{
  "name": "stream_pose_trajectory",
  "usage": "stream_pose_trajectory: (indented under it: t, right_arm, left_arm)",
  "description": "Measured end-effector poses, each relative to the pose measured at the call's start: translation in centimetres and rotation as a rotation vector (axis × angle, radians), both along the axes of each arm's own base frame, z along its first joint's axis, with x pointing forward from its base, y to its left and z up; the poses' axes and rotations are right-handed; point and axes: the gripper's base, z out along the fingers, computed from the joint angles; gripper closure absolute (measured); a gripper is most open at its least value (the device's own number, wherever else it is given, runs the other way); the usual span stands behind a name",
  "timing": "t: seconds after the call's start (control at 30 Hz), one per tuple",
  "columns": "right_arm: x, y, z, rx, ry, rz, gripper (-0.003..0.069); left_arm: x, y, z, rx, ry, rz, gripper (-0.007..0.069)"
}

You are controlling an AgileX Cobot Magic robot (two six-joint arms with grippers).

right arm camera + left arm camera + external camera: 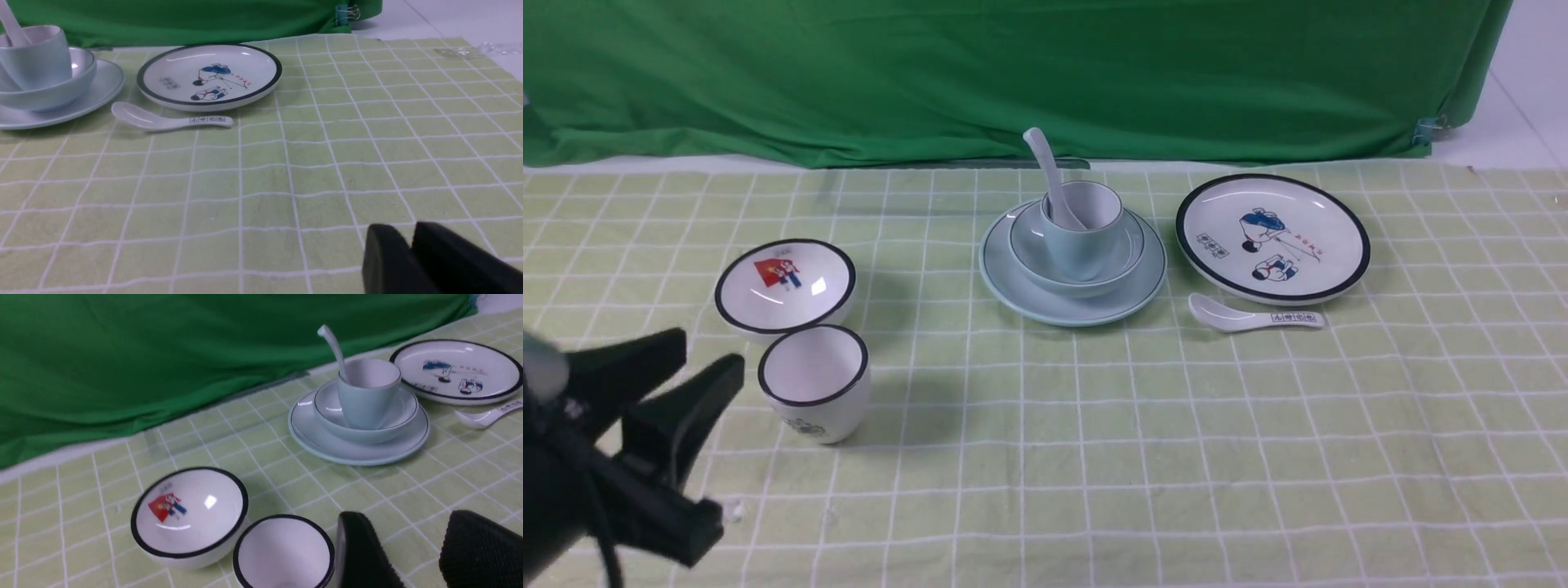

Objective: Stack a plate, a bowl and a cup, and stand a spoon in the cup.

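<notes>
Looking forward from the front: plate (1021,294) carries bowl (1031,260), cup (1082,245) sits in the bowl, spoon (1049,175) stands tilted in the cup; stack appears done. Left gripper (686,371) empty, jaws apart, near the black-rimmed cup (815,382) and picture bowl (784,284); a careless swing could knock them. Left wrist: the same gripper (408,551) gapes beside that cup. Right wrist: right gripper (410,255) holds nothing, jaws apparently near-closed, hard to judge; picture plate (209,75) and printed spoon (169,119) lie well clear.
</notes>
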Motion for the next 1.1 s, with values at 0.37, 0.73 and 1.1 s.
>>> stream_pose_trajectory:
  t: [0.37, 0.73, 1.1]
  right_arm:
    - [0.0, 0.0, 0.0, 0.001, 0.0, 0.0, 0.0505]
    - [0.0, 0.0, 0.0, 0.001, 0.001, 0.0, 0.0482]
    - [0.0, 0.0, 0.0, 0.001, 0.0, 0.0, 0.0459]
  left_arm:
    - [-5.4, 3.0, -5.0, -0.111, -0.173, 0.216, 0.0382]
    - [-6.3, 3.0, -7.1, -0.17, 0.04, 0.236, 0.0574]
    - [-6.3, 3.0, -7.1, -0.15, 0.04, 0.233, 0.0654]
